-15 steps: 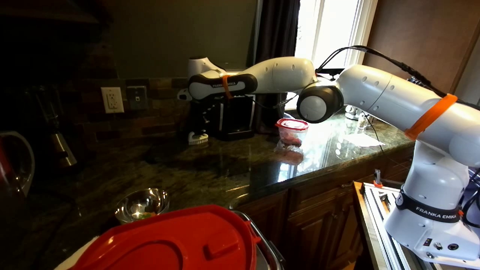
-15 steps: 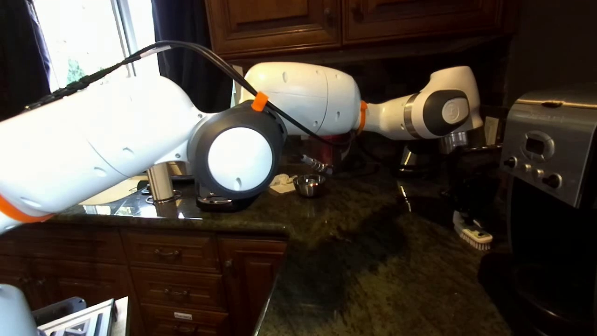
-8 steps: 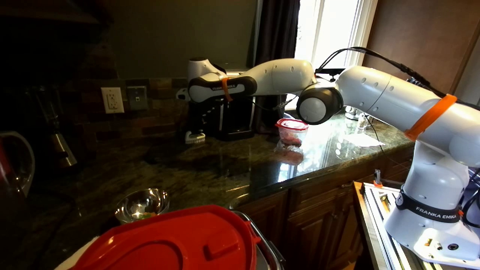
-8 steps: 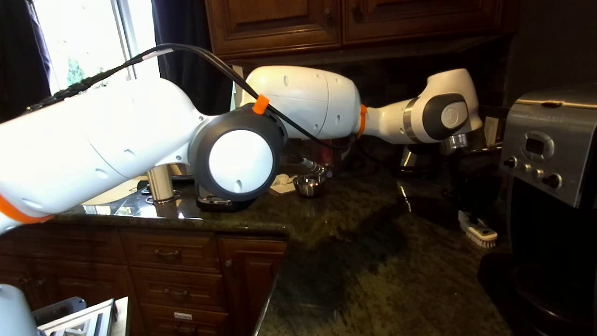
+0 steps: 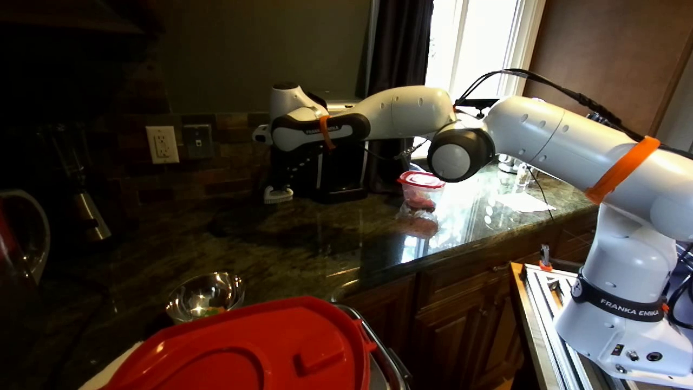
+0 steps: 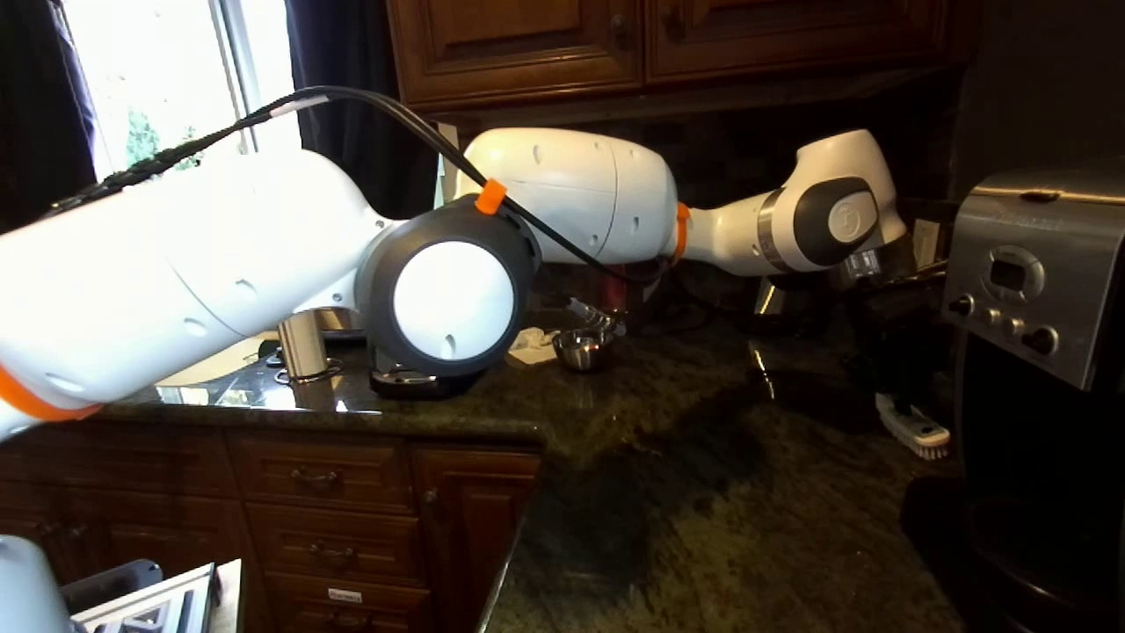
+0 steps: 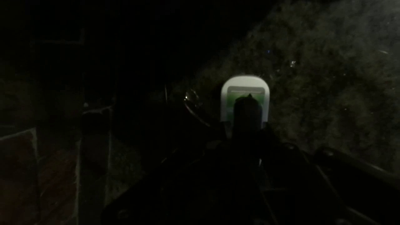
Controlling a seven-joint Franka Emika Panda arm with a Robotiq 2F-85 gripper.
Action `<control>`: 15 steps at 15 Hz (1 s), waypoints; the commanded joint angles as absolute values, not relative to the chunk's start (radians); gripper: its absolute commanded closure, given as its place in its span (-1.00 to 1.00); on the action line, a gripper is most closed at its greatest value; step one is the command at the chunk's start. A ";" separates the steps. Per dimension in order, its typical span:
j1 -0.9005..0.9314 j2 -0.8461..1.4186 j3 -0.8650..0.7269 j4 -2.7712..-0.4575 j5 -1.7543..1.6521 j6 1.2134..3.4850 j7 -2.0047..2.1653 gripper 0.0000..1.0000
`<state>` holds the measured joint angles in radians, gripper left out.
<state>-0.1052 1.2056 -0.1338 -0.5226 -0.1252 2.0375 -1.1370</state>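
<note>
A small scrub brush with a white rim, green inset and dark handle shows in the wrist view [image 7: 245, 82]. My gripper [image 7: 246, 127] is shut on its handle, although the fingers are nearly lost in the dark. In both exterior views the brush [image 5: 278, 197] [image 6: 916, 432] hangs bristles down at the end of the arm, close to the coffee maker [image 6: 1024, 272]. Whether the bristles touch the granite counter [image 6: 756, 536] I cannot tell. The jaws themselves blend into the shadow in both exterior views.
Behind the arm runs a tiled wall with an outlet [image 5: 162, 144]. Toward the window stands a red-lidded container [image 5: 422, 188]. A metal bowl [image 5: 203, 292] holds something green and orange, near a large red lid [image 5: 254, 352]. A blender [image 5: 89, 214] stands far left.
The brush has moved toward the back wall, leftward in an exterior view and rightward in the opposite-facing one, rising slightly in both. The forearm has sunk a little and the wrist has tilted. The grip is unchanged.
</note>
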 commanded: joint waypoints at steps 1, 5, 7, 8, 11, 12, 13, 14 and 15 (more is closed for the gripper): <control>-0.094 1.130 -0.136 -0.552 -0.137 1.970 -1.180 0.88; -0.109 1.053 -0.101 -0.575 -0.110 1.871 -1.310 0.88; -0.127 1.025 -0.072 -0.594 -0.087 1.784 -1.399 0.88; -0.136 1.019 -0.064 -0.602 -0.085 1.753 -1.441 0.88; -0.151 0.996 -0.044 -0.639 -0.087 1.663 -1.558 0.88; -0.155 0.987 -0.035 -0.657 -0.086 1.644 -1.600 0.88; -0.157 0.975 -0.024 -0.680 -0.084 1.632 -1.639 0.88; -0.155 0.963 -0.016 -0.705 -0.087 1.617 -1.672 0.88; -0.150 0.942 -0.006 -0.741 -0.087 1.600 -1.701 0.88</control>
<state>-0.1475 1.0216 -0.0391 -0.6136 -0.1018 1.6425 -1.6023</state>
